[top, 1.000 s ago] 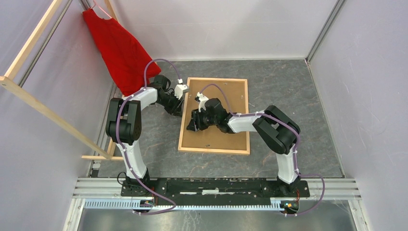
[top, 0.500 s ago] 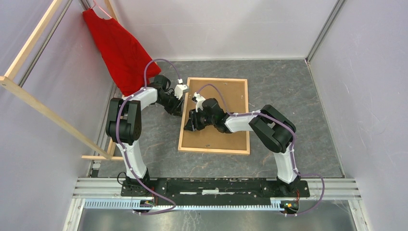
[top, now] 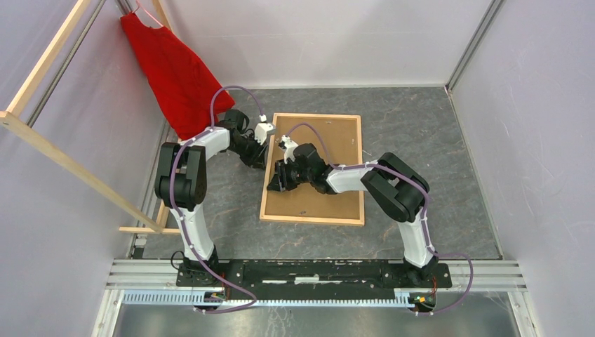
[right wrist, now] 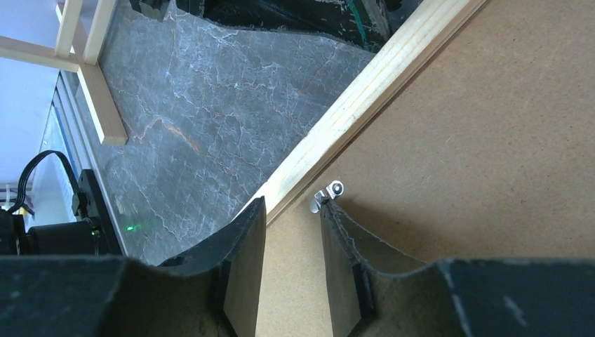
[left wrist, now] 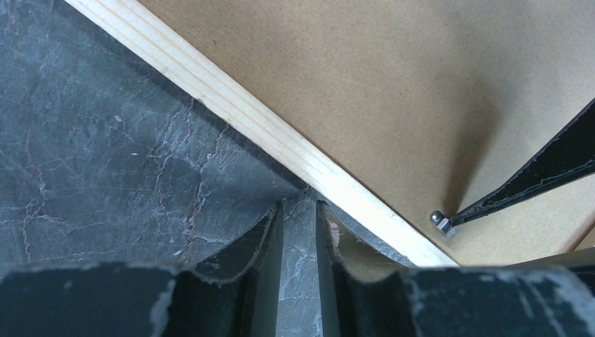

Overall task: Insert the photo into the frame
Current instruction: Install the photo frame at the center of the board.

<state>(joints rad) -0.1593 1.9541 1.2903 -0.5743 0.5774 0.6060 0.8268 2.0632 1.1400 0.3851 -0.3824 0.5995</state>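
Observation:
The light-wood frame (top: 313,220) lies face down on the dark table with the brown backing board (top: 330,140) set in it. The photo is hidden. My left gripper (top: 262,163) sits low at the frame's left rail (left wrist: 231,105). Its jaws (left wrist: 299,205) stand narrowly open over bare table, tips against the rail's outer edge. My right gripper (top: 274,184) hovers over the board's left side, open, with only board between its fingers (right wrist: 292,203). Its right fingertip touches a small metal turn clip (right wrist: 328,196) beside the rail (right wrist: 365,88).
A red cloth (top: 175,70) hangs at the back left, over the table's corner. Long wooden rack bars (top: 70,165) slant along the left wall, with their foot near the table's left edge (right wrist: 98,98). Grey walls close in both sides and the back.
My right gripper has slid a little left toward the frame's left rail and its jaws have narrowed. The left gripper has stayed in place, its jaws closing slightly.

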